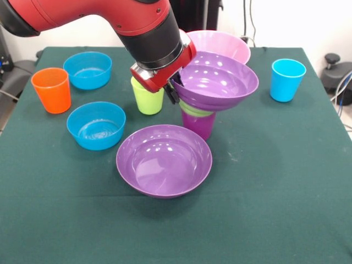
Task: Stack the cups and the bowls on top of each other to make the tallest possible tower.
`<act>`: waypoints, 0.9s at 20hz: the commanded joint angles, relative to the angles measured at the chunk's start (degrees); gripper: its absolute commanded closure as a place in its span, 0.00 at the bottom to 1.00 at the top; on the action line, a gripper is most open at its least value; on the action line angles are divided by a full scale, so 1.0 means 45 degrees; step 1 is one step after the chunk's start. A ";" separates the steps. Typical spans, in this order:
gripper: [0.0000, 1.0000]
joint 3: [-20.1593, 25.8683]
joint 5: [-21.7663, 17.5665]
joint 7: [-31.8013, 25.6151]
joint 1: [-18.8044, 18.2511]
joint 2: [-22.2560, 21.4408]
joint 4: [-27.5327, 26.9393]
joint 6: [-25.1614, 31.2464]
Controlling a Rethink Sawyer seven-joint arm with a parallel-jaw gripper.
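Note:
The tower stands at the table's middle: a purple cup [199,124], a green cup nested in it, showing as a green band, and a wide purple bowl [219,81] on top, tilted. My gripper [172,91] is at that bowl's left rim, its dark fingers closed on the rim. The lime green cup [147,99] stands just left of the tower, partly behind the gripper. The second wide purple bowl [164,160] lies in front. Two blue bowls [88,70] [96,125] and the orange cup [51,89] are at the left. The light blue cup [287,80] is at the right.
The big pink bowl [223,44] sits behind the tower, partly hidden by it and the arm. The red and black arm [110,16] comes in from the upper left. The green table cloth [264,209] runs to the edges on all sides.

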 commanded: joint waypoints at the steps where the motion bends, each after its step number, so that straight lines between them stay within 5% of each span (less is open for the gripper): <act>1: 1.00 -0.0888 -0.0868 -0.3709 0.0402 -0.0149 0.0148 0.0915; 18: 1.00 -0.0529 -0.0326 -0.4323 -0.0099 -0.0583 0.0442 0.1659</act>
